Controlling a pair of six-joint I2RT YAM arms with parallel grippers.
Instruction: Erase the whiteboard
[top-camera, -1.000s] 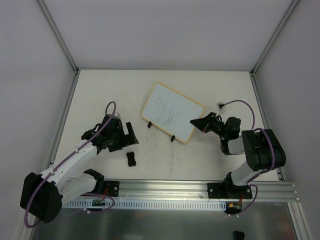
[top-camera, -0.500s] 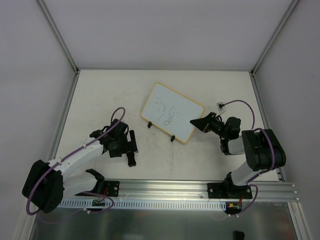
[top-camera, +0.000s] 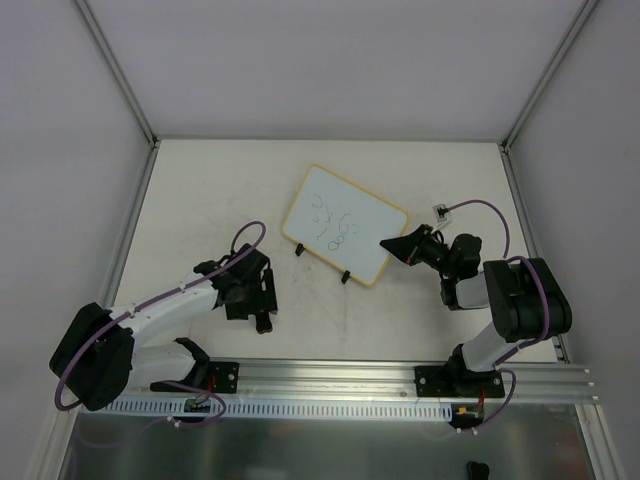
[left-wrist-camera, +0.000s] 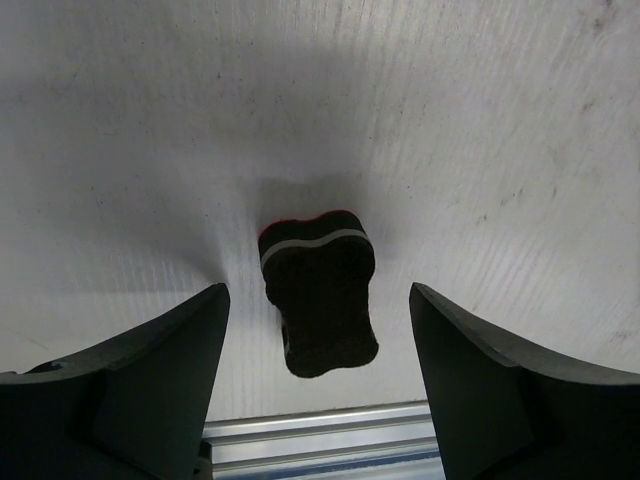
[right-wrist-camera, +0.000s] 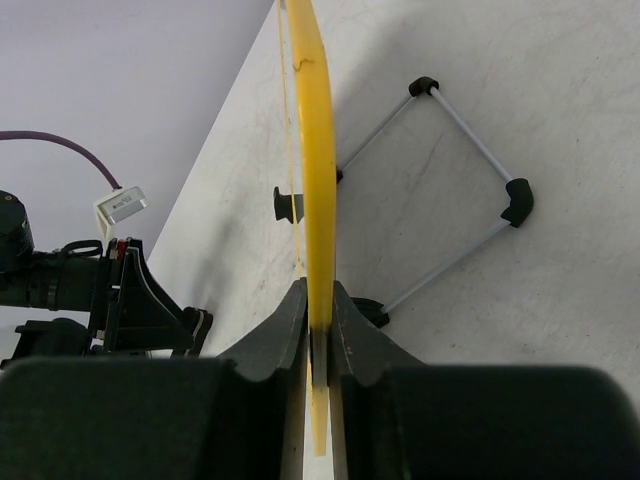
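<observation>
The whiteboard (top-camera: 346, 224) stands tilted mid-table on two black feet, with dark scribbles on its face. My right gripper (top-camera: 393, 243) is shut on its right edge; in the right wrist view the yellowish frame edge (right-wrist-camera: 318, 150) runs straight up from between the closed gripper (right-wrist-camera: 318, 305). A small black eraser block (left-wrist-camera: 318, 300) with a white and red stripe lies flat on the table. My left gripper (left-wrist-camera: 318, 292) is open and straddles it, with a gap on each side. From above, the left gripper (top-camera: 262, 297) covers only the far end of the eraser (top-camera: 263, 323).
The board's wire stand (right-wrist-camera: 470, 190) with black corner caps rests on the table behind it. An aluminium rail (top-camera: 330, 385) runs along the near edge, just below the eraser (left-wrist-camera: 320, 430). A white connector on a purple cable (top-camera: 440, 210) lies at the back right.
My left arm has swung toward the near edge and come down over the eraser, and its jaws have narrowed. The right arm and the whiteboard have not moved.
</observation>
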